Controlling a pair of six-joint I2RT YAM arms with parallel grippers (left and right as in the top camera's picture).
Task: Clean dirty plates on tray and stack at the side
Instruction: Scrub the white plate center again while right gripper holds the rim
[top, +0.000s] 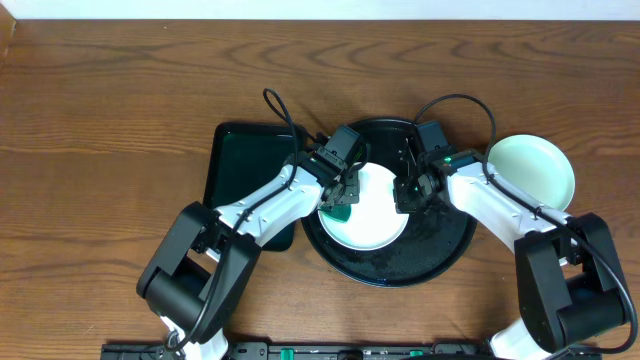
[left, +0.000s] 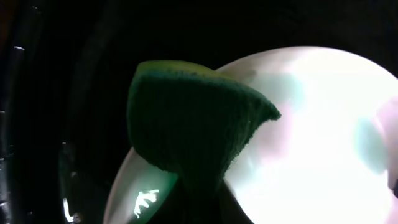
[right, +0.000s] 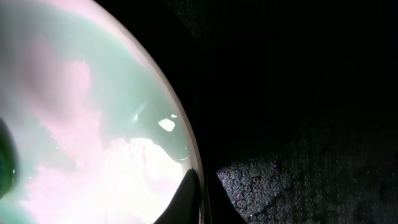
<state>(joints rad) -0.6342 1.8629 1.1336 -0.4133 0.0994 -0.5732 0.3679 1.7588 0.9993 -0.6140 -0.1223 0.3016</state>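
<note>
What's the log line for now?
left end effector: shut on sponge | right end effector: shut on plate rim | second plate: beside tray

A brown, strongly grained wooden worktop (top: 100, 120) fills the overhead view, with a pale strip (top: 400, 8) along its far edge, perhaps a wall. Left of centre on it lies a rectangular dark green tray (top: 232, 165) with rounded corners and a glossy face. The left wrist view shows a sponge (left: 193, 124) bent into a wedge, its broad face dark green and rough, with a yellow-green layer along the upper edge.
</note>
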